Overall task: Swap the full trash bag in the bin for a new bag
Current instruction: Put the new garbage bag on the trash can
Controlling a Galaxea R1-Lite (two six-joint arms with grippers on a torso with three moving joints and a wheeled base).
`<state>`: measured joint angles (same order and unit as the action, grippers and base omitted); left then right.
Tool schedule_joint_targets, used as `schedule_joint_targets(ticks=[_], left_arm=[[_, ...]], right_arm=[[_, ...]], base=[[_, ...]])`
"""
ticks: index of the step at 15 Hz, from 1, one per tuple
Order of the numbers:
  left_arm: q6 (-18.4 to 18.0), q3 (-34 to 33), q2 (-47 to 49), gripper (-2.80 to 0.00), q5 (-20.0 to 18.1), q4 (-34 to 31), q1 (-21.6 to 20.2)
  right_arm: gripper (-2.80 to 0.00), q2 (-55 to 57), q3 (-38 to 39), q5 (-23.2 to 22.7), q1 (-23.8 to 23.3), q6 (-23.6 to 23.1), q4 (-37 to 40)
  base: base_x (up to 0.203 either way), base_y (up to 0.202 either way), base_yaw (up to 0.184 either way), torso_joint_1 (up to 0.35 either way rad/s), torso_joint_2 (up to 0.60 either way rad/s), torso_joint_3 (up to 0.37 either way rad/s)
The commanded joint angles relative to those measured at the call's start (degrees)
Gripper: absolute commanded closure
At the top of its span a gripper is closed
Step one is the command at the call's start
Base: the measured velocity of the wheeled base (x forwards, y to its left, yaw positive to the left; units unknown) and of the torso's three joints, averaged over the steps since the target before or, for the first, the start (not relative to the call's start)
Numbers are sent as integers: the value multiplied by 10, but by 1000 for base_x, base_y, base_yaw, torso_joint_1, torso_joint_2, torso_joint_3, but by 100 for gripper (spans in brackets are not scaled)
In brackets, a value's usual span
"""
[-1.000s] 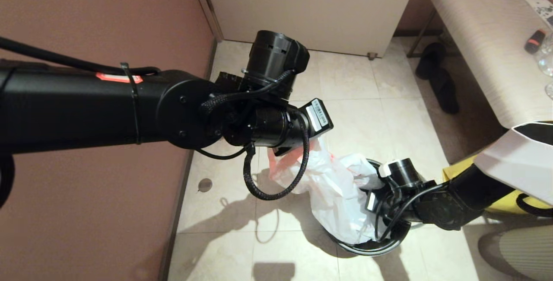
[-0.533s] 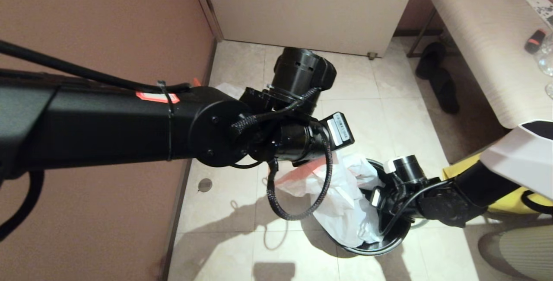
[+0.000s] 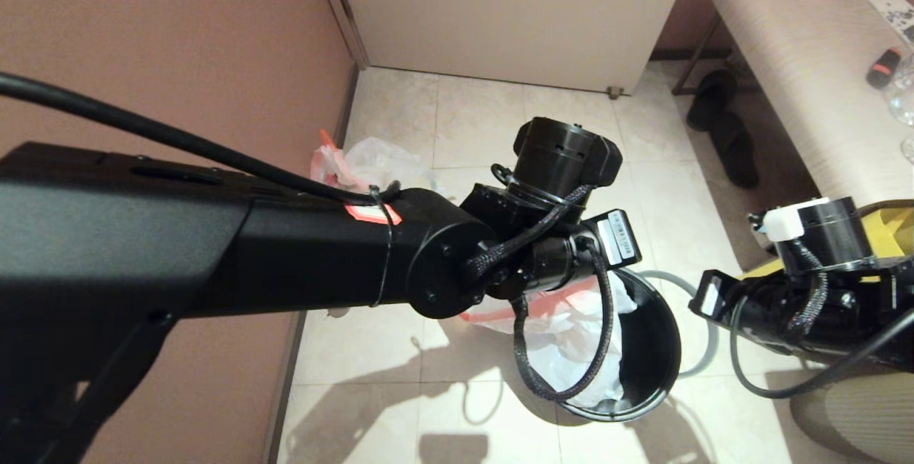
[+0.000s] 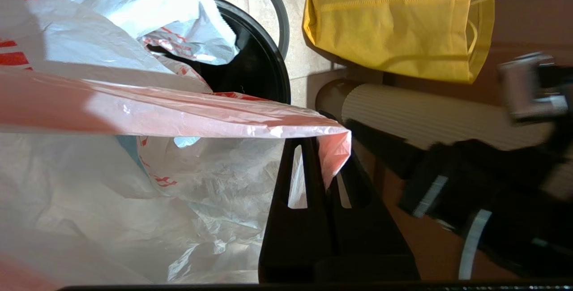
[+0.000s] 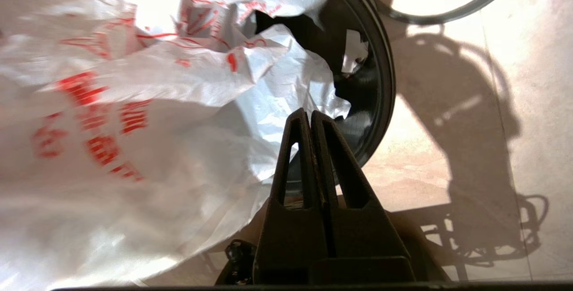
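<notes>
The left pincer (image 4: 320, 141) is clenched on the pink handle of the new bag (image 4: 134, 183), a crumpled, red-printed white bag spilling from the black bin (image 3: 646, 350). The right pincer (image 5: 310, 116), apparently empty, is pressed closed beside it.

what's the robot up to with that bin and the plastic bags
It is lining the bin with the new bag. The left gripper is shut on the bag's pink-red handle, holding it over the bin's edge, with part of the bag already down inside. The right gripper is shut on nothing, just outside the bin. The full trash bag sits on the floor by the wall, and the grey ring lies off the bin beside it.
</notes>
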<state>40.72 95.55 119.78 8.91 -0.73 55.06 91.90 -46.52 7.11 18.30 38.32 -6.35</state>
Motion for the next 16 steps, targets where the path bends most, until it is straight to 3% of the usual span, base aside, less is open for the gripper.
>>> schedule_joint_targets(ticks=[1,3,5,8,9,12,13,16], left_arm=[[-9,14,22,0,5,0,11],[-39,28,45,0,14,2,20],[-58,74,76,0,29,-3,30],[-102,146,122,0,39,-27,67],[-132,154,134,0,40,-31,80],[-207,158,166,0,39,-6,97],[-220,158,181,0,39,5,100],[-248,158,199,0,41,10,122]], right_arm=[[0,-61,7,0,0,2,5],[0,-76,28,-9,2,2,3],[0,-108,37,-54,-22,3,2],[0,-131,47,-146,-126,2,1],[0,-134,57,-183,-170,2,-4],[0,-143,105,-341,-298,1,-46],[0,-147,129,-382,-318,1,-69],[0,-153,146,-390,-335,0,-81]], base=[[0,0,0,0,0,0],[0,0,0,0,0,0],[0,0,0,0,0,0],[0,0,0,0,0,0],[0,0,0,0,0,0],[0,0,0,0,0,0],[0,0,0,0,0,0],[0,0,0,0,0,0]])
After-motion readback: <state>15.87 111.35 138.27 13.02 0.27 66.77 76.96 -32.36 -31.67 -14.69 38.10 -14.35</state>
